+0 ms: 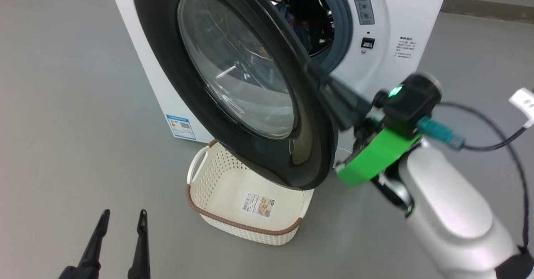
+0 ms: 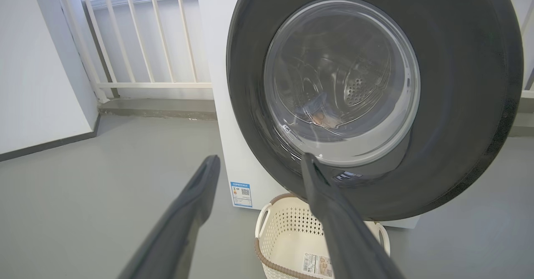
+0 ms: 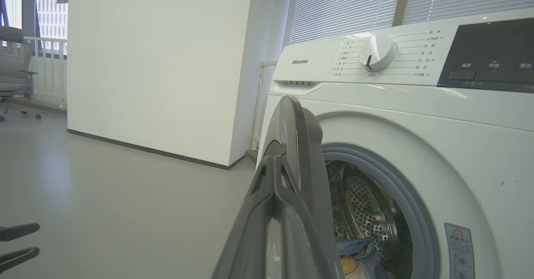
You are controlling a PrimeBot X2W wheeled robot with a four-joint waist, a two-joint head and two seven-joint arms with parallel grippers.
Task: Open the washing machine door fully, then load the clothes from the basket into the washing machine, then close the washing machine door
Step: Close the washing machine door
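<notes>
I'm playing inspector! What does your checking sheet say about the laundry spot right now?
Surface: smooth grey floor.
Job's things: washer door open, hanging over the basket; basket empty, on the floor; clothes inside the drum.
Clutter: nothing seen.
Grippers: left gripper open, holding nothing; right gripper shut, fingers at the door's edge.
Cables: black cable loops by the right arm.
Surroundings: white wall, blinds, railing, chair far off.
</notes>
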